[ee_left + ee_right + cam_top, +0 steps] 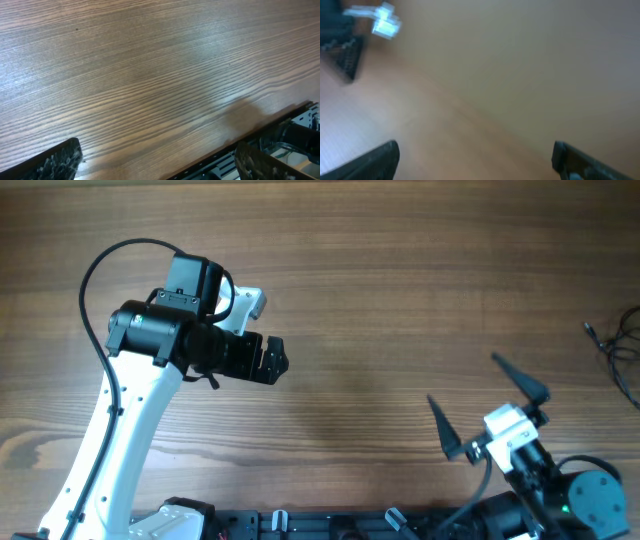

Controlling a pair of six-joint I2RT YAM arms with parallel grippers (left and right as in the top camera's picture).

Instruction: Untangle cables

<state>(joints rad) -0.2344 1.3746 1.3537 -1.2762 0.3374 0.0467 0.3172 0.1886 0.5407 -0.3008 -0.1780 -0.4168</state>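
Note:
The cables [618, 348] are thin black cords lying in a loose tangle at the far right edge of the table, partly cut off by the frame; a small plug end points left. My right gripper [462, 377] is open and empty, near the front right, well left of the cables. Its wrist view [477, 160] is blurred and shows only bare wood between the fingers. My left gripper [275, 358] is open and empty over the table's left-middle; its wrist view [160, 165] shows bare wood and the black rail with arm parts at the lower right. No cable shows in either wrist view.
The wooden table [400, 270] fills the overhead view. The arm bases and a black rail [330, 525] run along the front edge, also seen in the left wrist view [280, 145]. The left arm's own thick black cable [95, 290] loops above its white link.

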